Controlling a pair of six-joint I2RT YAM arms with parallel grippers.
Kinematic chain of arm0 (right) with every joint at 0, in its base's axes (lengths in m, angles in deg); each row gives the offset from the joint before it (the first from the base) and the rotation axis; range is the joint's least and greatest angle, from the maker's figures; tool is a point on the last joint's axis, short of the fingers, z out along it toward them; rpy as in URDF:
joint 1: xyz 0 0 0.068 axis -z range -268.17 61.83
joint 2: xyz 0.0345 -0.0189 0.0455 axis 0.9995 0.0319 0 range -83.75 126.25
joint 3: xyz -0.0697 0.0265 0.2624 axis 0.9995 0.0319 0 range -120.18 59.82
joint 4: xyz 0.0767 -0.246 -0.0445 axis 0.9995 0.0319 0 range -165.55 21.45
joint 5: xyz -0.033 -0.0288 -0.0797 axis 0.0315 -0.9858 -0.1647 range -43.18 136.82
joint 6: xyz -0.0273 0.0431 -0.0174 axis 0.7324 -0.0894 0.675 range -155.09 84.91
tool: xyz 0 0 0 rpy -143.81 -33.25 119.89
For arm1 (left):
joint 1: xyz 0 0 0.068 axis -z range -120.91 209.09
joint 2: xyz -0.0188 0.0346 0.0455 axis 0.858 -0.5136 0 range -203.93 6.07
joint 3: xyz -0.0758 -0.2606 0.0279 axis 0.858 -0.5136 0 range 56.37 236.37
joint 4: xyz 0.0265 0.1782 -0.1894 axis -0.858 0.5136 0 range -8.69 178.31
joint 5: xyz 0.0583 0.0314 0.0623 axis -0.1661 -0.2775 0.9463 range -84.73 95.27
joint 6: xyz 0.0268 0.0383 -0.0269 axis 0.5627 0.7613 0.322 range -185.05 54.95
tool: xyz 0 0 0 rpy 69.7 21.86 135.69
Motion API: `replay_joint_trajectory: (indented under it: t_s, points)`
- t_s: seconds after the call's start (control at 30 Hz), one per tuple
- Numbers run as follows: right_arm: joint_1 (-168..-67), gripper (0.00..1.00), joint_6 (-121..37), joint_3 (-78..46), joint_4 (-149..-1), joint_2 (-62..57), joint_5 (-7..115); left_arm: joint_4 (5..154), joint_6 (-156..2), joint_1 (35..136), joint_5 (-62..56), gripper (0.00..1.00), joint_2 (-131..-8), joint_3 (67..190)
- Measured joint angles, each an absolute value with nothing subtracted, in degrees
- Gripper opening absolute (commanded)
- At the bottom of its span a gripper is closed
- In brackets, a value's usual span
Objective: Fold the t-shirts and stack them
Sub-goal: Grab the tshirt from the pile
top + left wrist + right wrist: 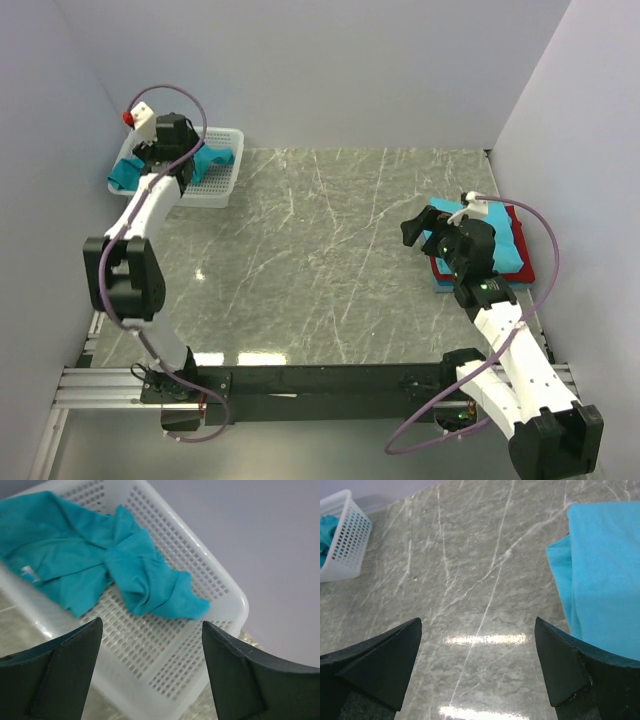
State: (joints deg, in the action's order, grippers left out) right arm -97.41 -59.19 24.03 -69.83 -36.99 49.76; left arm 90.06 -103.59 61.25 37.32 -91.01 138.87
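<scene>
A crumpled teal t-shirt (135,575) lies in the white mesh basket (227,597) at the far left (215,158), with part of it hanging over the basket's left rim. My left gripper (151,625) is open and empty just above the basket (183,163), apart from the cloth. At the right, a folded light-blue shirt (500,238) tops a stack with a red one (524,262) and a blue one (444,286) under it. My right gripper (428,238) is open and empty over bare table (477,621), just left of the stack's light-blue shirt (605,580).
The grey marble table (320,260) stretches between the basket and the stack. White walls close in the left, back and right sides. The basket also shows far off in the right wrist view (345,540). A black rail (320,380) runs along the near edge.
</scene>
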Motion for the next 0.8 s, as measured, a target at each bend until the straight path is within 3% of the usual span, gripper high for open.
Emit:
replay_joint_trajectory:
  t_s: [0.07, 0.17, 0.2, 0.4, 0.8]
  points:
    - [-97.41, 1.0, -59.23, 24.03, -69.68, -36.55, 49.21, 90.61, -103.88, 59.45, 33.47, 0.81, -95.49, 143.24]
    - [-97.41, 1.0, -59.23, 24.03, -69.29, -36.05, 48.18, 91.07, -105.73, 54.8, 22.81, 0.63, -101.26, 147.72]
    - [-97.41, 1.0, -59.21, 24.03, -69.26, -35.96, 47.81, 91.05, -106.41, 53.4, 19.88, 0.62, -102.74, 148.77]
    - [-97.41, 1.0, -59.19, 24.03, -69.09, -35.22, 45.87, 92.56, -107.72, 45.9, 11.0, 0.59, -111.88, 154.87]
    - [-97.41, 1.0, -59.03, 23.48, -68.26, -31.75, 44.1, 95.35, -104.81, 47.63, 11.27, 0.57, -119.38, 170.02]
